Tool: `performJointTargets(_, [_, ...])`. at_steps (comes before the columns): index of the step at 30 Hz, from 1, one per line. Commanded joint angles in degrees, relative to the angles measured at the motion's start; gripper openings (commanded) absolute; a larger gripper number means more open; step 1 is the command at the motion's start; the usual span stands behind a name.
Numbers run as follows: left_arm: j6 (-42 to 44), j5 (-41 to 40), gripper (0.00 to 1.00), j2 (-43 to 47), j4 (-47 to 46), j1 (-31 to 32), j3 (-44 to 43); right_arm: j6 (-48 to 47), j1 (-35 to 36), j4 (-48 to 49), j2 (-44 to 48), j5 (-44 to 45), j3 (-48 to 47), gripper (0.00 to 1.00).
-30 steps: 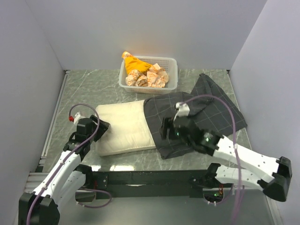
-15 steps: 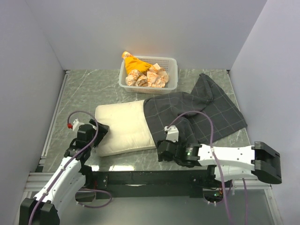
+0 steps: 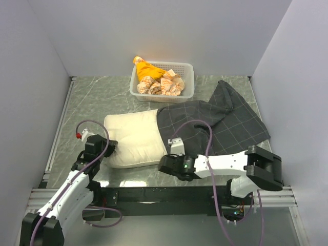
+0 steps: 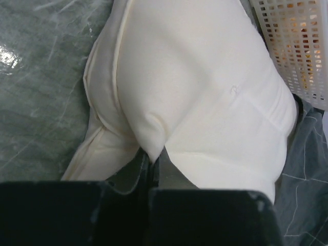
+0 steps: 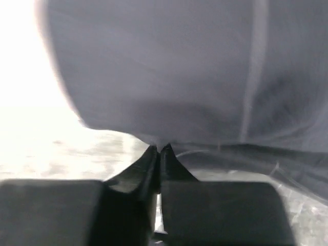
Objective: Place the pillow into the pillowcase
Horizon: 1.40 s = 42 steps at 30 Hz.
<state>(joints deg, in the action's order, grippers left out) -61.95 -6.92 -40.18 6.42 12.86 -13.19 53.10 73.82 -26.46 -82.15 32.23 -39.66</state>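
Top external view: pillow (image 3: 134, 139) is lying flat on the table (image 3: 92, 97), its long axis running left to right with a slight tilt, its right end sitting inside the mouth of the pillowcase (image 3: 220, 123). The pillowcase is spreading from the pillow toward the far right, its long axis slanting up to the right. The left gripper (image 3: 109, 149) is resting at the middle of the pillow's left edge. The right gripper (image 3: 163, 165) is meeting the pillowcase's near left corner. A white mesh basket (image 3: 187, 66) is standing behind them, holding orange-and-white cloth bundles (image 3: 160, 82). Left wrist view: the left gripper (image 4: 154, 160) is pinching a fold of the pillow (image 4: 195, 92), jaws together on the cream fabric; the pillow is stretching away toward the basket (image 4: 300, 46) and the pillowcase (image 4: 307, 177), with the table (image 4: 36, 77) to the left. Right wrist view, blurred: the right gripper (image 5: 158, 152) is clamping the lower edge of the pillowcase (image 5: 169, 77), jaws pressed together.
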Motion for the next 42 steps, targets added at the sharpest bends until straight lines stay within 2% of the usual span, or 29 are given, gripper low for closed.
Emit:
performJointTargets(1, [2.7,1.8,0.01,1.4,5.8,4.1,-1.4,-2.0,4.5,-7.2,-1.5,6.6,-17.4,0.00])
performJointTargets(3, [2.6,-1.2,0.01,2.9,9.1,6.9,-5.2,-5.5,7.1,-10.9,-1.3,7.5,-23.5,0.00])
performJointTargets(4, [2.6,-2.3,0.01,3.3,10.4,9.5,-6.7,-6.5,7.8,-12.5,-1.4,7.8,-30.0,0.00])
performJointTargets(10, [2.3,-6.8,0.01,4.1,21.1,18.6,-20.4,-17.1,8.9,-23.0,0.1,12.1,-51.4,0.00])
performJointTargets(15, [1.8,-6.8,0.03,4.6,28.4,21.1,-29.4,-24.1,5.5,-24.6,2.7,9.1,-61.5,0.00])
performJointTargets(16, [1.8,-6.7,0.04,4.7,30.2,21.2,-30.5,-25.6,5.3,-24.5,3.5,8.8,-63.8,0.00])
performJointTargets(17, [1.9,-6.0,0.14,4.7,30.9,21.2,-31.6,-26.4,4.0,-24.6,3.7,7.6,-64.7,0.00])
performJointTargets(18, [1.9,-5.2,0.19,4.2,31.4,21.2,-34.0,-26.9,2.8,-24.6,3.9,6.7,-65.4,0.00])
performJointTargets(19, [1.8,-4.7,0.23,3.7,32.9,21.2,-35.3,-27.8,1.3,-24.4,4.4,5.2,-65.7,0.00])
performJointTargets(21, [1.4,-2.0,0.31,1.4,33.7,21.2,-39.0,-28.8,-6.9,-20.8,5.6,-4.1,-63.6,0.00])
performJointTargets(22, [1.7,-0.5,0.40,0.4,33.7,21.2,-40.0,-29.6,-10.9,-18.6,6.9,-8.7,-59.4,0.00])
performJointTargets(23, [1.8,0.9,0.44,-0.7,33.3,21.2,-41.5,-29.6,-14.4,-14.9,7.2,-17.2,-57.3,0.00])
performJointTargets(24, [2.0,1.5,0.45,-2.7,32.9,21.2,-42.0,-29.6,-20.4,-13.5,7.0,-20.0,-55.4,0.00])
performJointTargets(27, [2.7,2.8,0.54,-6.6,30.2,21.2,-43.7,-30.2,-28.1,-9.5,3.5,-28.0,-48.3,0.00])
performJointTargets(28, [3.0,2.6,0.62,-7.6,29.8,21.2,-44.5,-29.7,-29.9,-8.3,1.1,-30.7,-46.4,0.00])
performJointTargets(30, [4.3,0.6,0.67,-10.7,29.6,21.2,-47.4,-29.2,-33.9,-3.0,-1.1,-36.8,-41.8,0.00])
performJointTargets(33, [7.5,-1.9,0.82,-13.2,30.0,21.1,-52.6,-29.3,-35.3,-1.1,-6.2,-36.5,-41.2,0.00])
performJointTargets(34, [9.7,-6.3,0.88,-13.7,30.8,21.1,-54.2,-29.4,-35.8,-1.1,-8.3,-36.9,-41.5,0.00])
performJointTargets(36, [12.6,-12.5,0.94,-14.2,33.6,21.1,-58.9,-29.4,-36.3,-0.3,-10.3,-37.4,-42.0,0.00])
performJointTargets(37, [14.7,-19.3,0.98,-14.1,34.4,21.1,-59.7,-29.5,-36.6,-0.3,-10.8,-37.3,-42.3,0.00])
performJointTargets(39, [15.0,-24.4,0.99,-12.1,35.8,21.1,-59.0,-29.7,-36.9,0.0,-11.5,-36.9,-42.8,0.00])
performJointTargets(42, [14.9,-24.6,1.00,-6.6,33.1,21.1,-51.4,-30.4,-37.6,-0.7,-13.1,-36.2,-43.8,0.00])
